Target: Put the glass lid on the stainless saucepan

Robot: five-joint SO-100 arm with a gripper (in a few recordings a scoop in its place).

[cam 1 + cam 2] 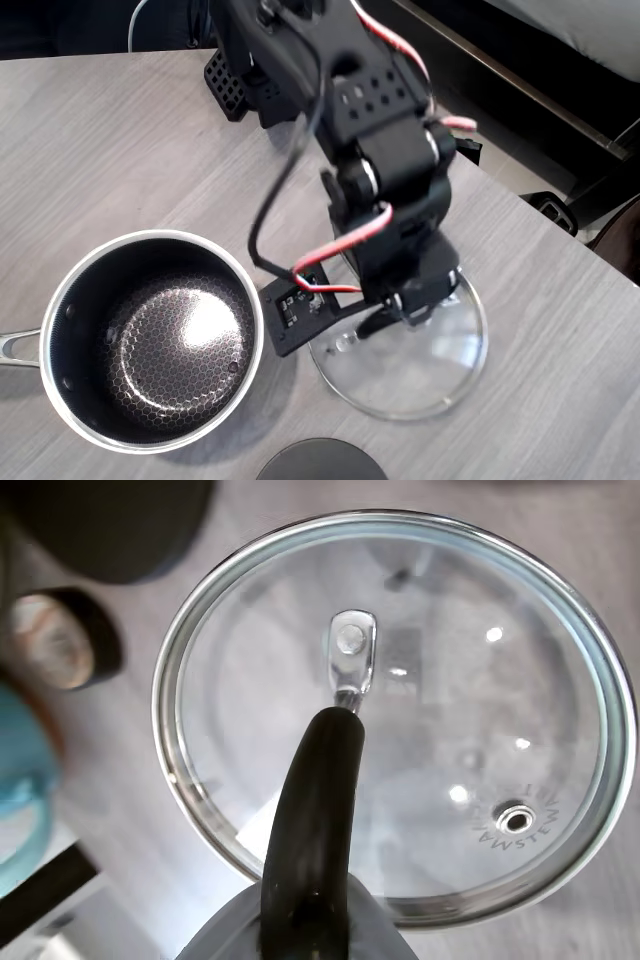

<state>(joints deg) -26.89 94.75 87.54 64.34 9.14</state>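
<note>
Grey table; gripper (400, 312) closed around glass lid (420, 372) handle

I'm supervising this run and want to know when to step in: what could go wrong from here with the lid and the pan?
1. The gripper sits over the glass lid at its black bar handle; the hold isn't clearly visible, so a weak or off-centre grasp might let the lid tilt or drop once lifted.
2. The stainless saucepan lies apart to the left in the overhead view; its rim looks barely wider than the lid, so a small misalignment could leave the lid perched crooked.
</note>
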